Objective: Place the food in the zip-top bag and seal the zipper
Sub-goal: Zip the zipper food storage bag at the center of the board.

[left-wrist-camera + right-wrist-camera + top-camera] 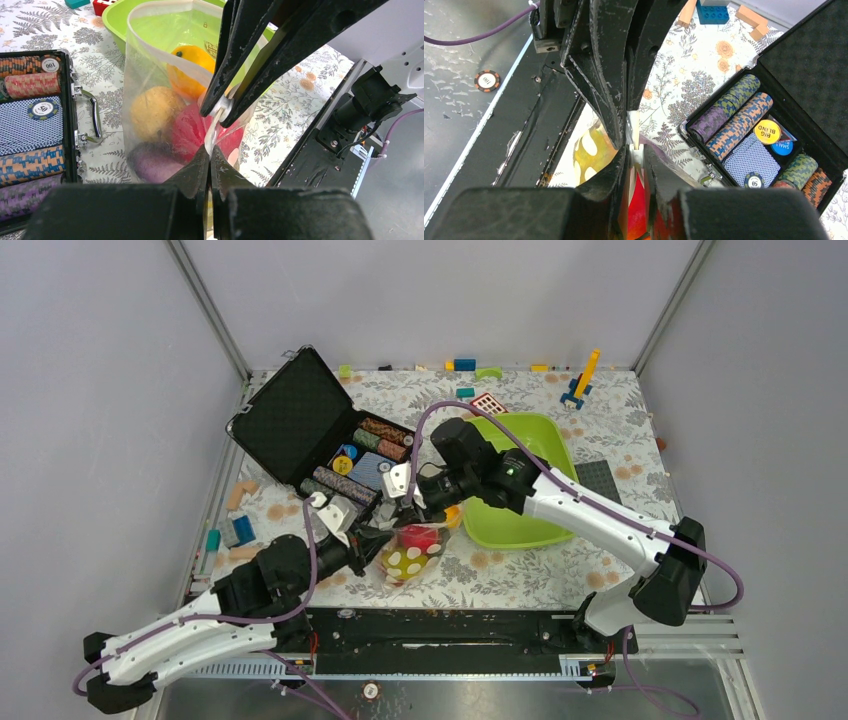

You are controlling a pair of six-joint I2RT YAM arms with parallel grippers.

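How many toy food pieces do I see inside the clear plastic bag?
5: orange toy mango top, yellowish ball left, red fruit centre, purple eggplant bottom, a yellow-green piece; others may be hidden.

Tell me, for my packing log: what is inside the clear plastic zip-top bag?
Through the clear plastic zip-top bag show an orange mango, a yellowish ball, a red fruit, a purple eggplant and a yellow-green piece. Anything beneath them, or behind the right gripper shut on the zipper, is covered.

Left arm (170,635) at seven o'clock and right arm (590,515) at four: white shells, black joints. Purple cables (454,43) trail both; black fingers (190,175) are scuffed.
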